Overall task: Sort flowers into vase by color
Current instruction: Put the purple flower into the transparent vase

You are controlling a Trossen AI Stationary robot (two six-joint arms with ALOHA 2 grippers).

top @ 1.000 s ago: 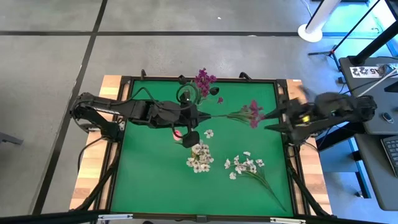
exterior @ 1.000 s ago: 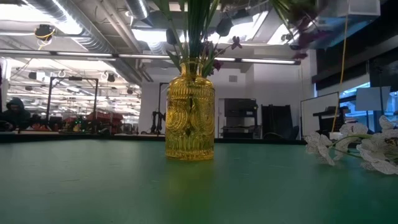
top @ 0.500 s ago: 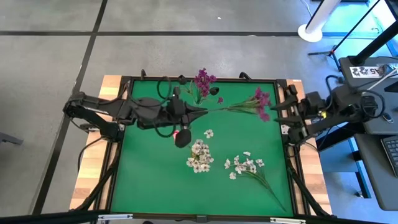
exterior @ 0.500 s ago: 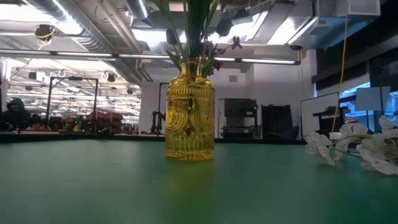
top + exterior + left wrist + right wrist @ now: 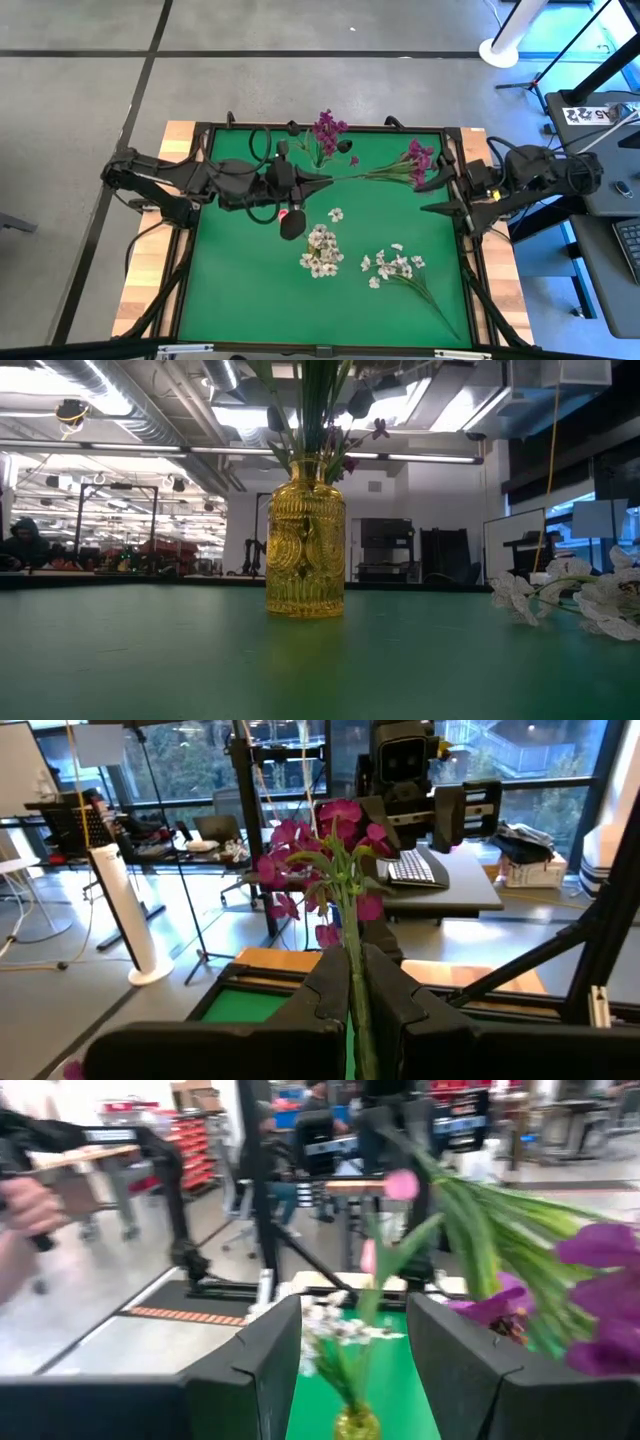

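My left gripper is above the table's middle, shut on a magenta-purple flower whose head points toward the right edge. My right gripper is open at the right edge, just near of that head and apart from it. A yellow glass vase stands on the green table with green stems in it. The right wrist view shows a yellow vase with white blossoms and a pink tulip bud. More magenta flowers stand at the far edge. A white spray lies on the table. My left gripper pinches the magenta flower's green stem between its two fingers, near the end away from the head. The fingers come level from the table's left and lie along the stem. The flower is lifted clear, about level, with its head out ahead of the fingers.
A white cluster and a single white blossom show near the table's middle. The table's raised dark frame runs around the green mat. Bare mat lies at the near left. Desks, stands and a person's hand show beyond the table.
My left gripper has raised the magenta flower and its head has swung toward the far right, out of the low view's top. My right gripper has risen a little beside the flower head at the table's right edge.
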